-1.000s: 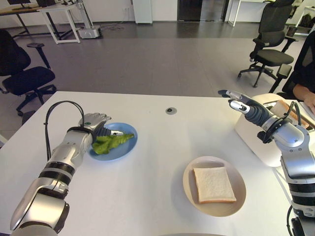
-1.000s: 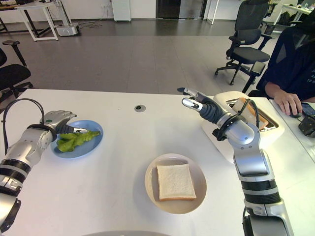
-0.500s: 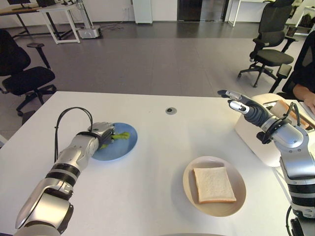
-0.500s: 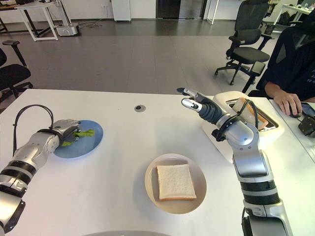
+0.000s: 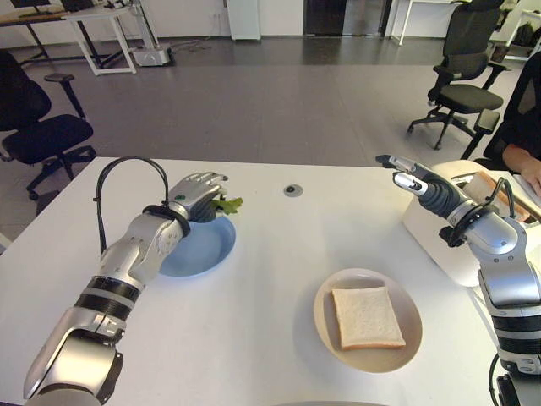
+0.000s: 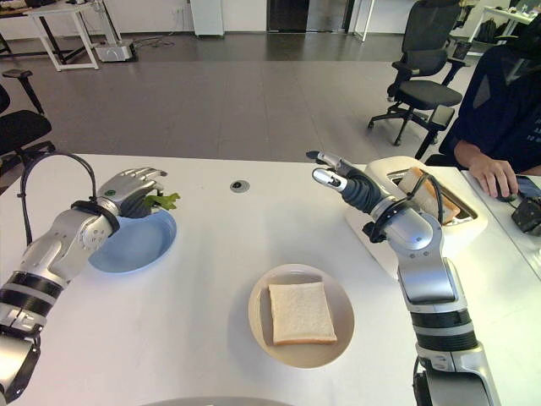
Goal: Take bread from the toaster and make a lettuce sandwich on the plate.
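You are working at a white table [image 5: 270,254] in an open office, with chairs standing on the dark floor behind it. Item, lettuce [image 5: 226,203]: a second ago it was lying on the blue plate [image 5: 199,249]; now it is hanging clear of that plate, pinched in the curled fingers of your left hand [image 5: 193,193], with a leafy tip poking out past them. Item, blue plate: now lying bare. Item, cream plate [image 5: 325,317]: carrying one bread slice [image 5: 367,317], well apart from the lettuce and to its right. This is looking like the pick-up finished and the carry across to the slice just beginning. Item, left hand: hovering over the far rim of the blue plate, palm down, forearm rising from the near left edge of the table. Item, right hand [image 5: 414,182]: staying where it was, raised in the air just left of the toaster [image 6: 461,233], fingers stretched forward and holding nothing. Item, second bread slice [image 5: 483,184]: standing in the toaster's slot behind that wrist, waiting to top the sandwich
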You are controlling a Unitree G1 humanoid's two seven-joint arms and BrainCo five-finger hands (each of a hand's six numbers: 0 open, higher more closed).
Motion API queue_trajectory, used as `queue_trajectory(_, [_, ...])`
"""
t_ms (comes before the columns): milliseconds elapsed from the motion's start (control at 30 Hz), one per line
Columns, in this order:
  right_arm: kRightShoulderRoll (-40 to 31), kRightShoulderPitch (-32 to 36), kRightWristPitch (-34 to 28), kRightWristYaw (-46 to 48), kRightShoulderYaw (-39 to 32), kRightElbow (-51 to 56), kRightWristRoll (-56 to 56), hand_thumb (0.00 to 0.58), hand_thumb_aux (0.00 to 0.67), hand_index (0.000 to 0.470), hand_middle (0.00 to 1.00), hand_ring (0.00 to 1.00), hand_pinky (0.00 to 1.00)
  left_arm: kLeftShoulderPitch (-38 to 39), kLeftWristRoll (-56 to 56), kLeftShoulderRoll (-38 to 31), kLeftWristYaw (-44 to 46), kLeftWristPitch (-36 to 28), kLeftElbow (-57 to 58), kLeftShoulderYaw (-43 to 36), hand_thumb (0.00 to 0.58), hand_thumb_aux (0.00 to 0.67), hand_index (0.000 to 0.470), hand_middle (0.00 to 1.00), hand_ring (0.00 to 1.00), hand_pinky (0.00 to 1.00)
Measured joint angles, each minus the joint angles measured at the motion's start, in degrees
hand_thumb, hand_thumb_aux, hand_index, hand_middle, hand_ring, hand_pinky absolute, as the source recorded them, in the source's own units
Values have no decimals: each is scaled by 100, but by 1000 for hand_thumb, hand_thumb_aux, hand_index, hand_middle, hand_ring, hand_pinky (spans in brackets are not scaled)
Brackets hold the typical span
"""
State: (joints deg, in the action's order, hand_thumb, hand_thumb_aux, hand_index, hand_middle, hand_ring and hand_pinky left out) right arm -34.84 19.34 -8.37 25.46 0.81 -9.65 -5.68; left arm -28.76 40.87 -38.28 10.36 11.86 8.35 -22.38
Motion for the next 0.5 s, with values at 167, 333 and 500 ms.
queue_trajectory(167, [-17, 108, -32, -199, 217, 138, -5, 0, 0, 0, 0, 0, 0, 179, 119, 1751, 243, 398, -1099, -1243, 580, 670, 470, 0, 0, 0])
queue_trajectory(333, [-9, 97, -40, -243, 216, 136, -7, 0, 0, 0, 0, 0, 0, 303, 297, 2477, 304, 464, -1237, -1797, 580, 670, 470, 0, 0, 0])
queue_trajectory(500, [-8, 79, -62, -251, 215, 82, -6, 0, 0, 0, 0, 0, 0, 562, 480, 2603, 414, 577, -1211, -2139, 580, 670, 470, 0, 0, 0])
